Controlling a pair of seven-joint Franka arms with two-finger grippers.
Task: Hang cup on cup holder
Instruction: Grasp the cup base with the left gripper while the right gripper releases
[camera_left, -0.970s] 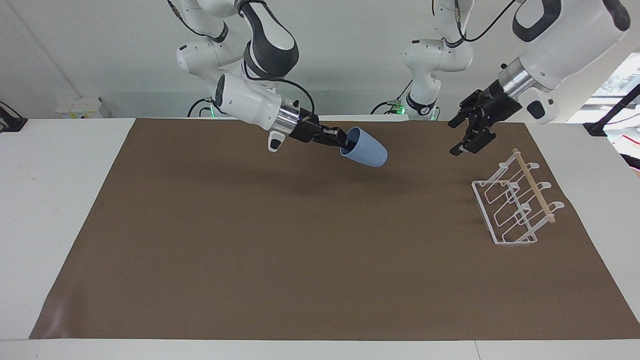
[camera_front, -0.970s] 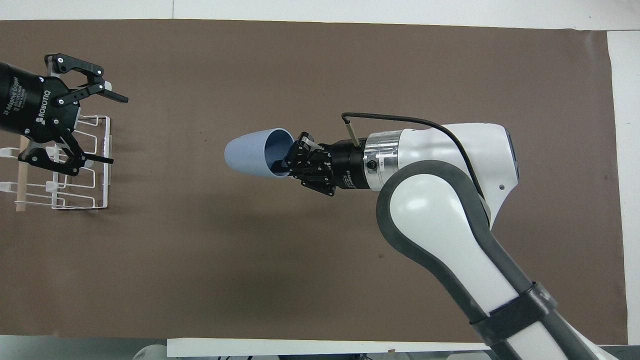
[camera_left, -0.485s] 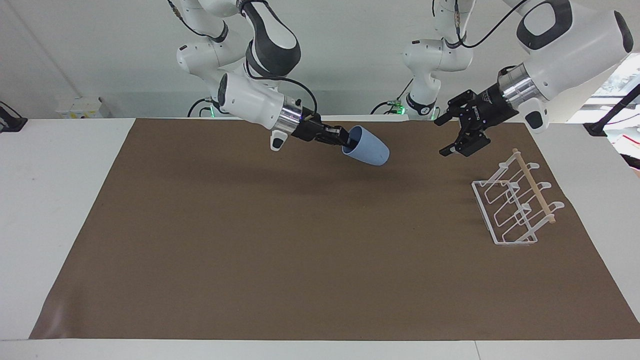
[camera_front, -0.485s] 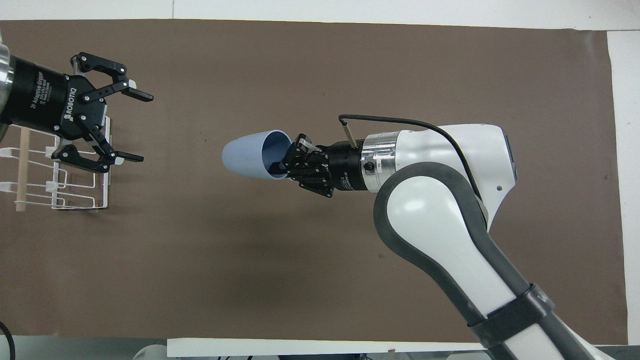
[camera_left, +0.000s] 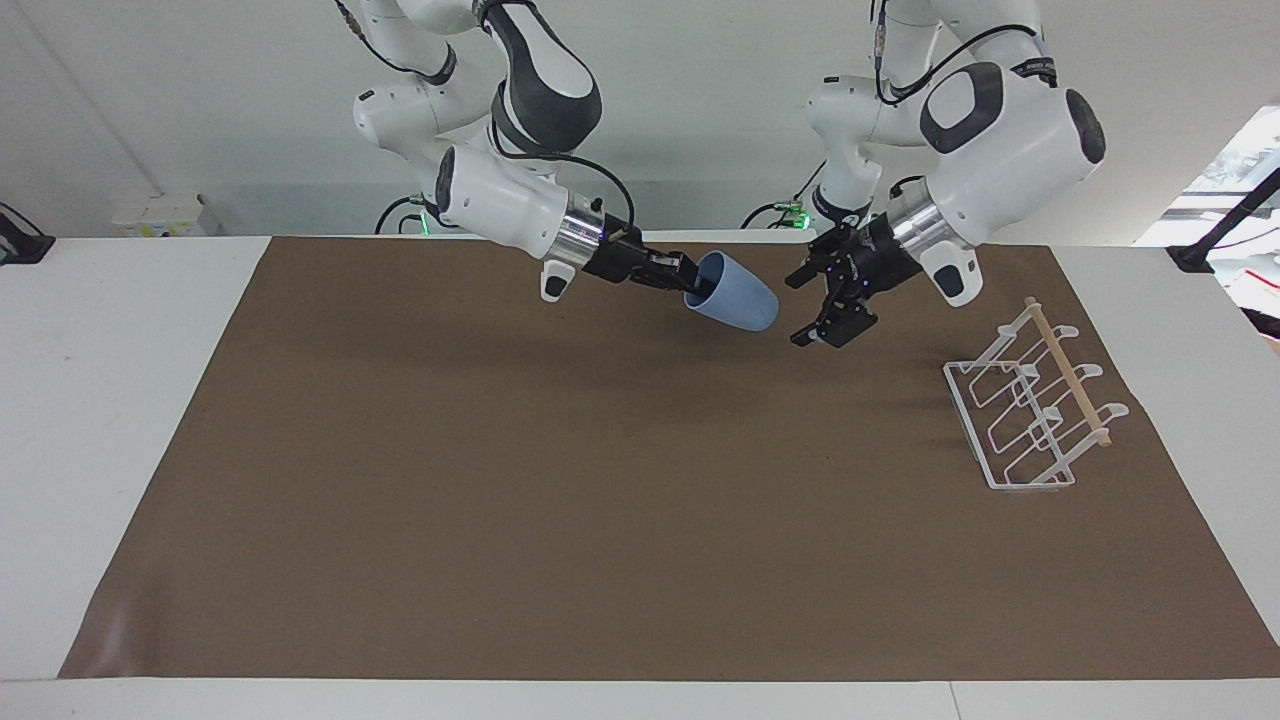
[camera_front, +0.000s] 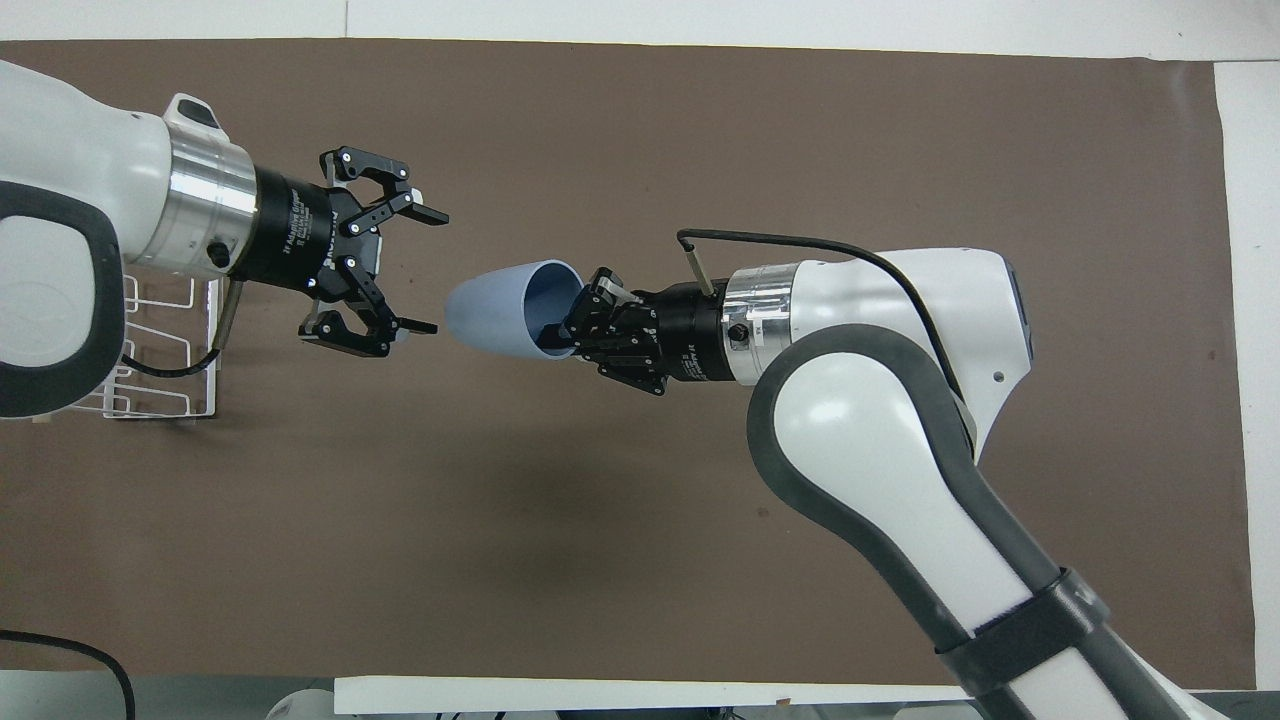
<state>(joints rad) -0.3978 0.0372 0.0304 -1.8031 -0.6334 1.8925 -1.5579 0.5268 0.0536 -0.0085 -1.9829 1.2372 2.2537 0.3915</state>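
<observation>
I count two arms, one cup and one cup holder on my bench (camera_left: 130, 400), which has one brown mat (camera_left: 600, 500) on it.

My right gripper (camera_front: 575, 320) holds the cup (camera_front: 500, 315) up in the air over the mat, one finger inside the rim and one outside, squeezing the wall. The cup is light blue and lies tipped on its side. In the overhead view its base points to 9 o'clock and its open mouth to 3 o'clock.

My left gripper (camera_front: 425, 270) is also up over the mat, at 9 o'clock from the cup in the overhead view. Its two fingers are spread wide with nothing between them, and their tips point at the cup's base. The tips are just beside the base, but I see a small gap, so they are apart.

The cup holder (camera_left: 1030, 410) stands on the mat near the left arm's end of the bench. It is white wire with one wooden stick (camera_left: 1068, 372) across the top. No cup hangs on it. In the overhead view the left arm covers much of it.
</observation>
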